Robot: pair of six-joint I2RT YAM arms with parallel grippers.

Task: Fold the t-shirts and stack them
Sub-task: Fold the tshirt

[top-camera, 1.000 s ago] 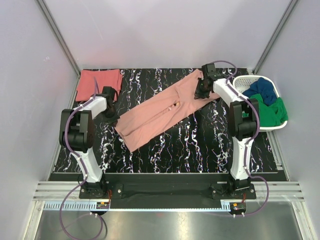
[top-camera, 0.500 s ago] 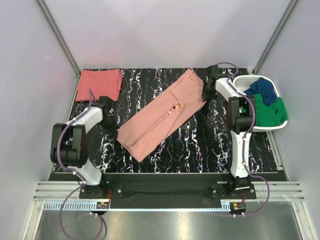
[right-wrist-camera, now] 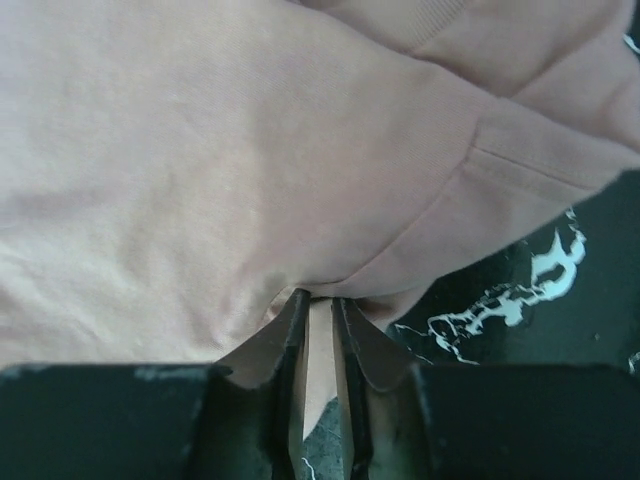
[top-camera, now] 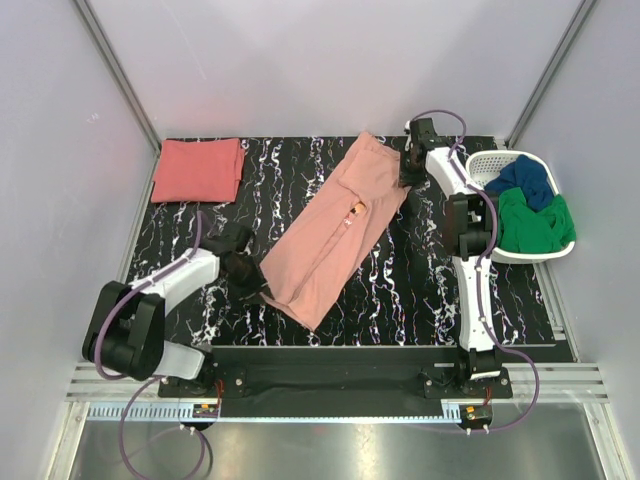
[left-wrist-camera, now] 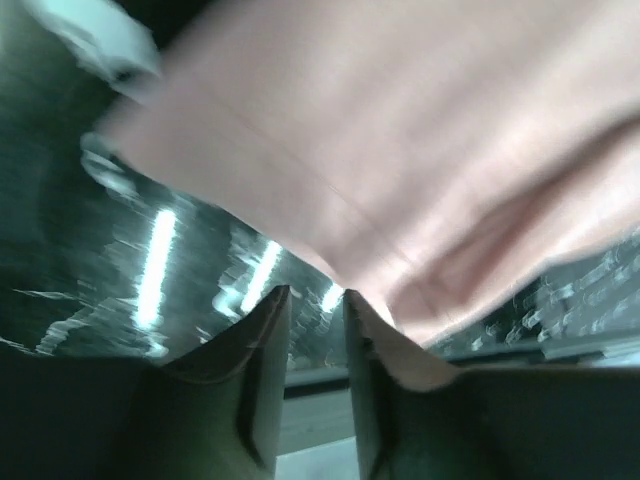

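Swung steeper, soft salmon-pink t-shirt (top-camera: 335, 235) — long folded strip — crosses glossy marbled table (top-camera: 420, 290).

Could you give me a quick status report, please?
Left gripper open at pale salmon-pink t-shirt's near end. Right gripper nearly closed on its far end, grip unclear. Coral-red folded t-shirt far left. Nothing in the way.

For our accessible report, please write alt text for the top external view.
A pale salmon-pink t-shirt lies diagonally on a black marbled table, the left gripper at its near end and the right gripper at its far end. A folded coral-red t-shirt lies far left; a white basket of clothes stands right.
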